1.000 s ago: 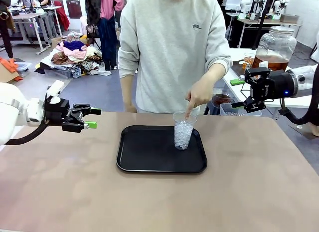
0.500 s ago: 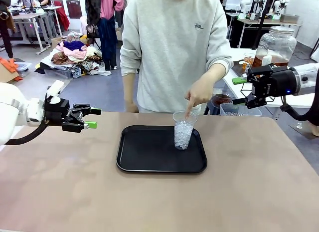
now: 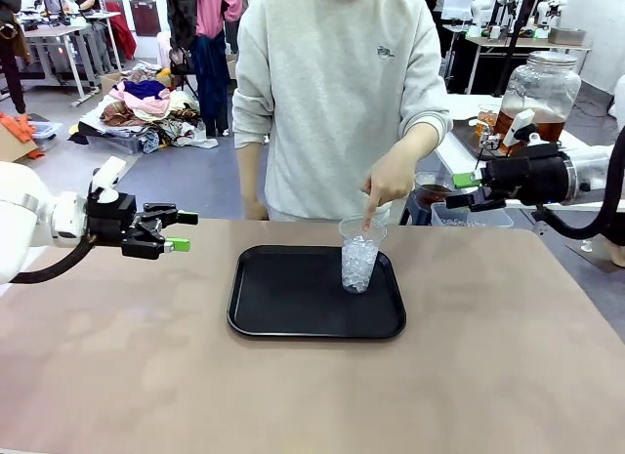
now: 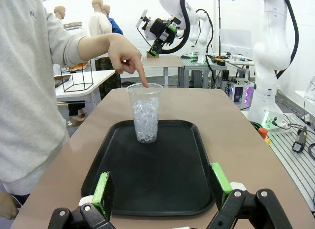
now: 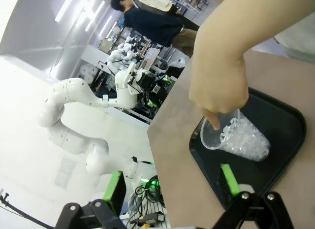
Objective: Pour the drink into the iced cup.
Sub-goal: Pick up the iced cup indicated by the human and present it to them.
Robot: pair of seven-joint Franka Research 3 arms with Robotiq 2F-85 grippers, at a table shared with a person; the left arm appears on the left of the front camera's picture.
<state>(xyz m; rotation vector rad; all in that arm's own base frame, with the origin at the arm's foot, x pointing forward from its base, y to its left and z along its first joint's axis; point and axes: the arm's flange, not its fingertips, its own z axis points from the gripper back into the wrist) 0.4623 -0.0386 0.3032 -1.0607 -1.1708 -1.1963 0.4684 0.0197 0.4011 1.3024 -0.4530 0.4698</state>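
Right now the iced cup [image 3: 358,259] stands upright on the black tray [image 3: 283,303], at the tray's far right corner, near the middle of the table's [image 3: 488,376] far edge. The person's hand [image 3: 389,184] hangs over it, forefinger tip at the rim. What looks like the drink [image 3: 431,194], dark amber-brown in a small cup, sits off the table just beyond the far edge, partly hidden by that hand. The right arm [image 3: 547,178] points toward it from past the far right corner, jaws released and empty, apart from the cup. The left arm [image 3: 39,225] hovers by the left edge, jaws likewise spread and holding nothing. Nothing is poured yet. Several things could go wrong, as I judge it. A skewed or weak grasp could let the drink slip or slosh while crossing the edge. The pour could meet the finger at the rim. The light iced cup could tip if nudged, and liquid could splash off the ice.
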